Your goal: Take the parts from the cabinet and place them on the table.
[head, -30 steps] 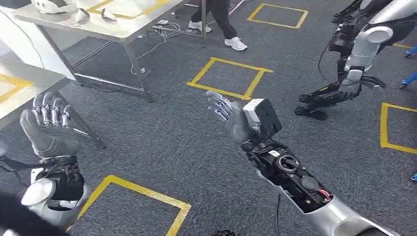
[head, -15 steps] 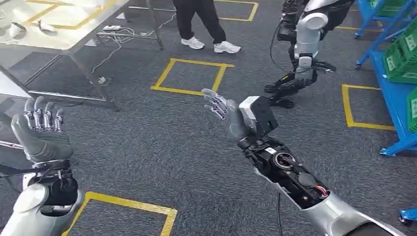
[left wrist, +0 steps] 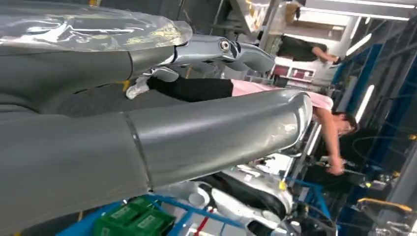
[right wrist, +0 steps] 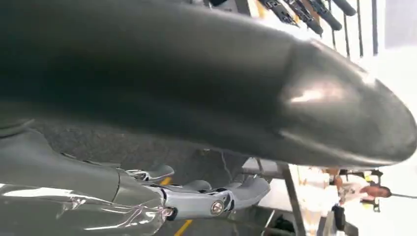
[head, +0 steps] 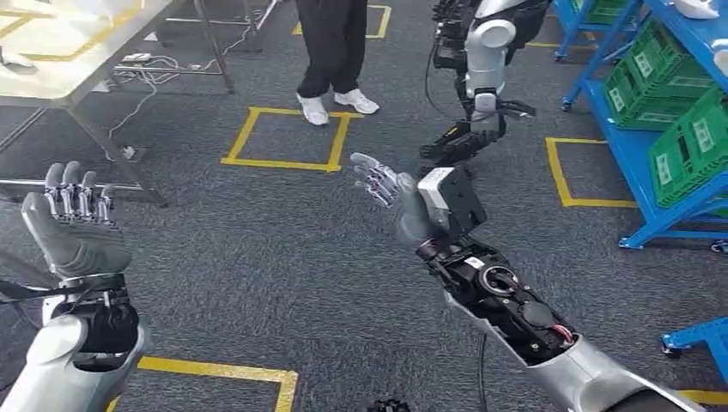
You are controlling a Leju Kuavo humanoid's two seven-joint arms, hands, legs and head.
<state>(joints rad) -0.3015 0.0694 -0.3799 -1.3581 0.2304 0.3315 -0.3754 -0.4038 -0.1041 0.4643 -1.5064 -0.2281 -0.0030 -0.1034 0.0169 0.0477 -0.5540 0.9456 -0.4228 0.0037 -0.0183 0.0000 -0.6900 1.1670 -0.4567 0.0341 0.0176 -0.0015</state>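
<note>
Both hands are raised over grey carpet, holding nothing. The left hand [head: 75, 227] stands upright at the lower left of the head view, palm turned inward, fingers straight and slightly apart. The right hand [head: 397, 199] reaches forward near the middle, fingers spread and extended, with a boxy wrist camera [head: 451, 199] behind it.

The blue cabinet [head: 640, 150], a shelving rack, stands off to the right, well apart from the right hand. Green crates [head: 687, 142] sit on its shelves (what lies inside them cannot be made out), and a white part [head: 697, 9] rests on the top shelf at the upper right corner. The table [head: 60, 60], pale-topped with yellow tape lines and metal legs, is at the upper left, well beyond the left hand.

Yellow tape squares [head: 288, 137] mark the carpet. A person's legs [head: 330, 51] in dark trousers and white shoes stand past one square, and another humanoid robot [head: 481, 77] stands beside the rack. Cables lie on the floor under the table.
</note>
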